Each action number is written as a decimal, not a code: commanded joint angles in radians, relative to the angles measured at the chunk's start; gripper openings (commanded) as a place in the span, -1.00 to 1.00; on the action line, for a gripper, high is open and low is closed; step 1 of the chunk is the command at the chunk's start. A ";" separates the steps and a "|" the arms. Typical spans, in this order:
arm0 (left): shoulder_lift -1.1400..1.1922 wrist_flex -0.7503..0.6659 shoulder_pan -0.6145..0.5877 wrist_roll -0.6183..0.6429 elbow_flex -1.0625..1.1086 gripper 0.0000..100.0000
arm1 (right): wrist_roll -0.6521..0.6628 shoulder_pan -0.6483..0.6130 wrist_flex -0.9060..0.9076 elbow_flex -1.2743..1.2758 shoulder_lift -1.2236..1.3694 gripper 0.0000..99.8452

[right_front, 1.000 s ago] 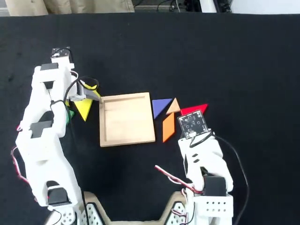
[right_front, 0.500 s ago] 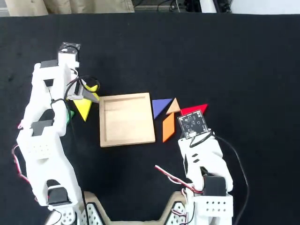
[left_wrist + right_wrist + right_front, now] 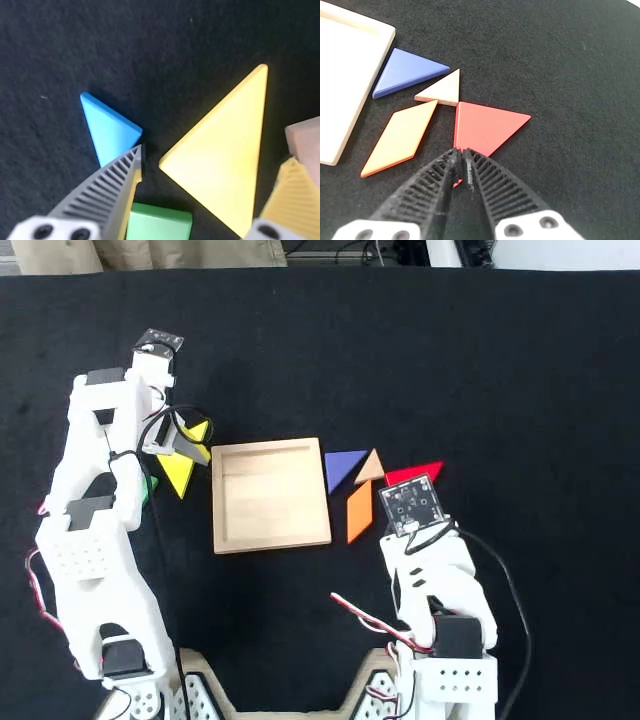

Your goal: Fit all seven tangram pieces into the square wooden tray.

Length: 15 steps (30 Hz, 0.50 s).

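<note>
Smooth pale square wooden tray on a matt, fuzzy black tablecloth; the large yellow triangle piece shows a satin finish.

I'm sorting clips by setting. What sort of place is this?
Probably a robotics lab bench: two white robot arms at a black cloth-covered table, a square wooden tray between flat coloured puzzle pieces, and cables along the far edge.

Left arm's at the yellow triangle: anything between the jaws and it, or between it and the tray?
Nothing visible. The left gripper straddles the yellow triangle, jaws open. The light blue triangle and green piece lie on its side away from the wooden tray, which is bare.
</note>
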 commanded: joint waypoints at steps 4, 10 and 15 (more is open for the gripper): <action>-0.012 -0.012 0.004 -0.017 0.022 -0.19 | 0.008 -0.017 -0.002 -0.002 -0.022 -0.97; -0.012 -0.014 0.010 -0.066 0.024 -0.19 | 0.008 -0.015 0.000 -0.002 -0.022 -0.97; -0.012 -0.020 0.010 -0.115 0.022 -0.19 | 0.008 -0.015 0.000 -0.002 -0.022 -0.97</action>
